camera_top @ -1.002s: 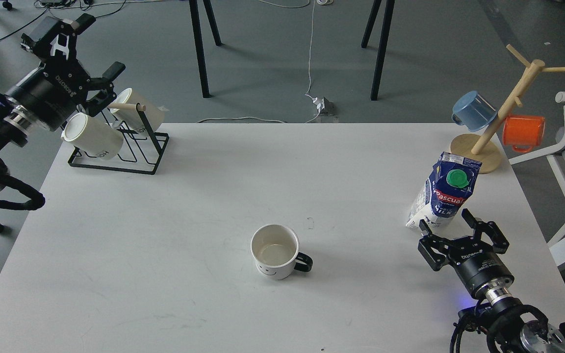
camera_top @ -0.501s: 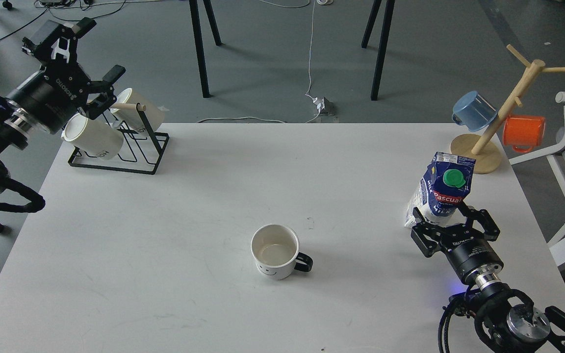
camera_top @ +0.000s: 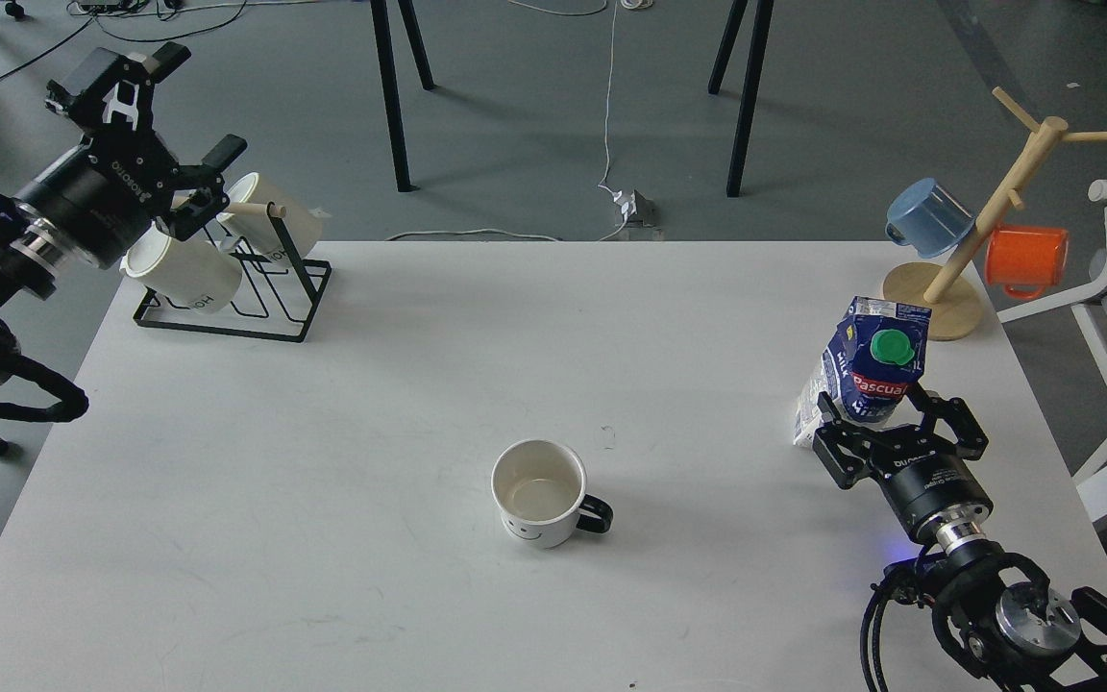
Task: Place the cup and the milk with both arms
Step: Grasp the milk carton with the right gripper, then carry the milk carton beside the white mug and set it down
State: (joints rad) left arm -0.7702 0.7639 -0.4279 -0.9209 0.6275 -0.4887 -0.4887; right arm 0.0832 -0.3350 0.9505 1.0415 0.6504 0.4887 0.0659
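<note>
Milk (camera_top: 866, 375) stands near the right edge of the white table (camera_top: 419, 365), tilted slightly, with its green cap facing the camera. Right gripper (camera_top: 885, 408) sits low against the carton's base, one finger on each side of it; the fingers appear close to or touching the carton, but whether they are pressing cannot be told from this angle. That low, straddling position suits a grasp around the narrow body of the carton.

Cup (camera_top: 539, 492) rests upright in the table's centre foreground, handle pointing right, well apart from both arms and untouched.

Left gripper (camera_top: 186, 125) hangs raised above the table's far left corner, jaws spread apart and empty, just beside the cream mugs (camera_top: 184, 269) on the black wire rack (camera_top: 227, 298). It is far from the cup, which judgement suggests is its target.

Blue mug (camera_top: 928, 216) and orange mug (camera_top: 1024, 259) hang on the wooden mug tree (camera_top: 981, 216) behind the carton, close enough to warrant care in any lift.
</note>
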